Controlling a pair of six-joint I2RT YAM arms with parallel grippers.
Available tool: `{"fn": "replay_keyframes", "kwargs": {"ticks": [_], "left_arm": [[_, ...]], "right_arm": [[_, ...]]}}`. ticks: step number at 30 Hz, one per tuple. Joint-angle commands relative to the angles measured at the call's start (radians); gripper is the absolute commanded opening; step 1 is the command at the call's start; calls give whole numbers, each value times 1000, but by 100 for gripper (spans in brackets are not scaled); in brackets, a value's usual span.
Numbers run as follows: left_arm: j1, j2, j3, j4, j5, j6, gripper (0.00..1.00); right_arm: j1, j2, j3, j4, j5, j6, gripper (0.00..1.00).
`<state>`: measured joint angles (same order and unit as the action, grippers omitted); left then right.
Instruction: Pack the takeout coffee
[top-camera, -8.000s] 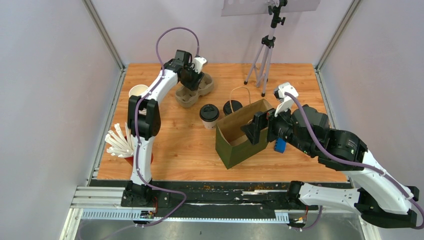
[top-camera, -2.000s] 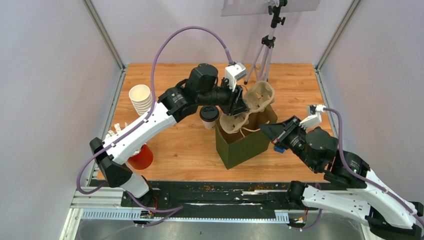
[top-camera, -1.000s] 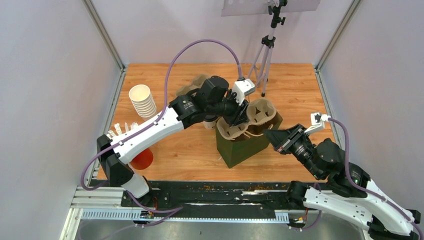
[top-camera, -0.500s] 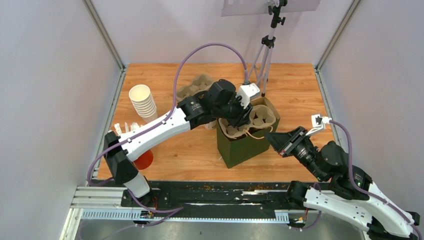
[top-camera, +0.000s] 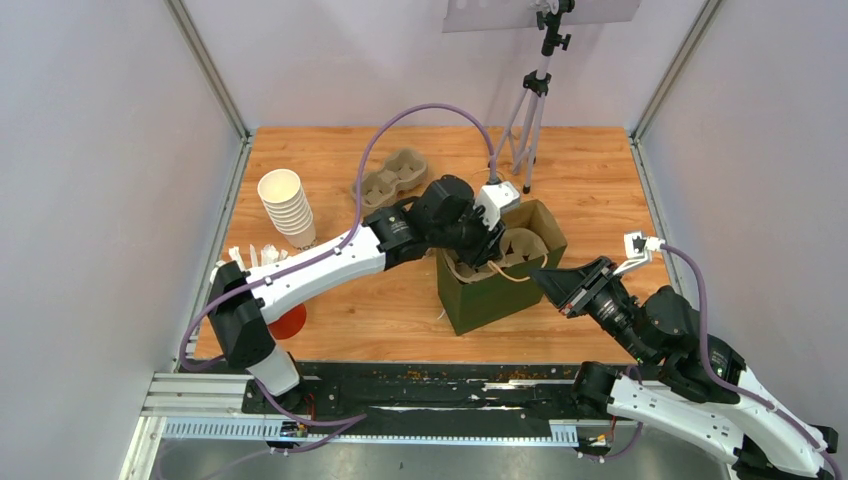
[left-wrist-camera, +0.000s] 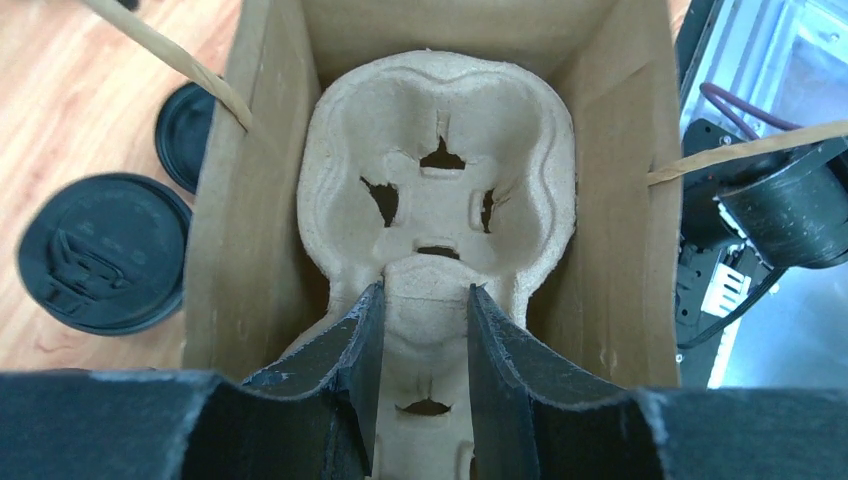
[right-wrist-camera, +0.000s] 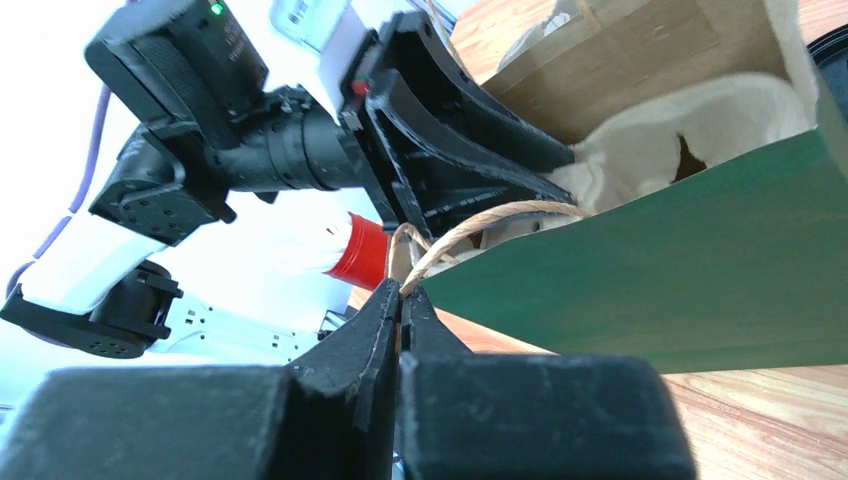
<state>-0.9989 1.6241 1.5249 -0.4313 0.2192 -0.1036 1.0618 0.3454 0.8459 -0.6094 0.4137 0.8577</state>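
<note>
My left gripper (left-wrist-camera: 425, 290) is shut on the middle ridge of a pulp cup carrier (left-wrist-camera: 440, 120) and holds it down inside the green paper bag (top-camera: 490, 300). From above, that gripper (top-camera: 485, 250) sits in the bag's mouth over the carrier (top-camera: 515, 248). The takeout coffee shows best in the left wrist view, as two black lids (left-wrist-camera: 105, 255) (left-wrist-camera: 185, 125) on the table left of the bag wall (left-wrist-camera: 250, 200). From above the left arm hides it. My right gripper (right-wrist-camera: 402, 288) (top-camera: 545, 274) is shut on the bag's twine handle (right-wrist-camera: 470, 225) at the bag's near right.
A second pulp carrier (top-camera: 390, 178) lies behind the bag. A stack of white cups (top-camera: 285, 205) stands at the left, with a red cup (top-camera: 288, 318) of white sticks (top-camera: 250, 262) in front of it. A tripod (top-camera: 530, 110) stands at the back right.
My left gripper has lowered the carrier from above the bag's mouth down into the bag. The right gripper has closed on the handle, almost in place.
</note>
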Motion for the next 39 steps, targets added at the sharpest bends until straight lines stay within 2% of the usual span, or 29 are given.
{"fn": "replay_keyframes", "kwargs": {"ticks": [1, 7, 20, 22, 24, 30, 33, 36, 39], "left_arm": [[-10, -84, -80, 156, 5, -53, 27], [-10, -102, -156, 242, -8, -60, 34], [-10, -98, -70, 135, -15, -35, 69], [-10, -107, -57, 124, -15, -33, 82], [-10, -116, -38, 112, -13, -32, 99], [-9, -124, 63, 47, -13, -27, 100], [-10, -125, 126, 3, -24, -26, 100], [-10, -137, 127, -15, -40, -25, 100], [-10, -151, 108, -35, -34, -37, 100]], "right_arm": [[-3, 11, 1, 17, -6, -8, 0], [-2, 11, -4, 17, 1, -1, 0], [-2, -2, 5, -11, 29, 23, 0], [-2, -7, 5, -14, 34, 29, 0], [-2, -11, 7, -15, 37, 35, 0], [-3, -3, 30, -37, 43, 50, 0], [-3, -6, 42, -49, 52, 67, 4], [-2, -8, 52, -63, 55, 82, 15], [-2, -7, 63, -88, 56, 98, 35]]}}
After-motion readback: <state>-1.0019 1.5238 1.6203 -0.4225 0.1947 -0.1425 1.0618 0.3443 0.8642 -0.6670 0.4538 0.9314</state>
